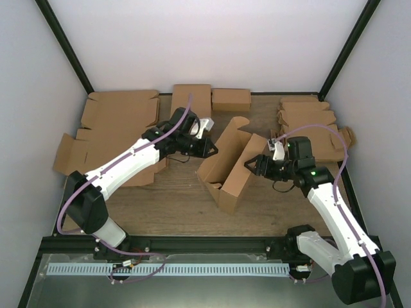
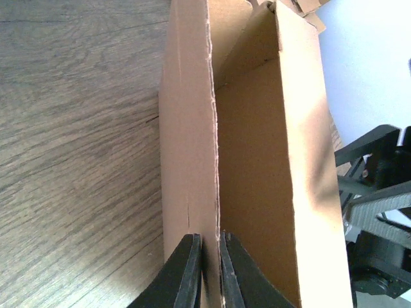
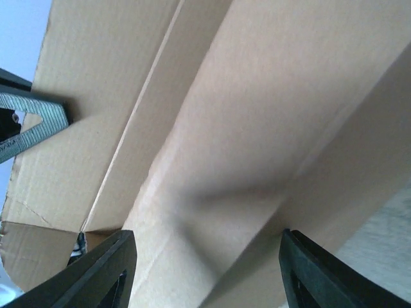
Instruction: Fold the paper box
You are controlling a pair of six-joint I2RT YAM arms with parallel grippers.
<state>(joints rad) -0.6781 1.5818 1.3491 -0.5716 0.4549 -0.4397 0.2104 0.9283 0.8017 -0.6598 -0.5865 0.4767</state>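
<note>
The paper box (image 1: 226,168) stands partly folded in the middle of the table, its long walls raised and one end flap curling up at the far end. My left gripper (image 1: 209,149) is at its left wall, and in the left wrist view my left gripper (image 2: 210,269) is shut on the thin top edge of that wall of the paper box (image 2: 257,160). On the opposite side, my right gripper (image 1: 252,164) is at the box's right wall. The right wrist view shows my right gripper (image 3: 205,273) open, fingers wide apart, with a creased panel of the paper box (image 3: 244,128) filling the view just ahead of them.
Flat cardboard blanks (image 1: 119,114) lie at the back left, with another blank (image 1: 69,154) at the left edge. A narrow box (image 1: 191,99) and a small box (image 1: 231,99) sit at the back. A stack of notched blanks (image 1: 308,119) lies at the back right.
</note>
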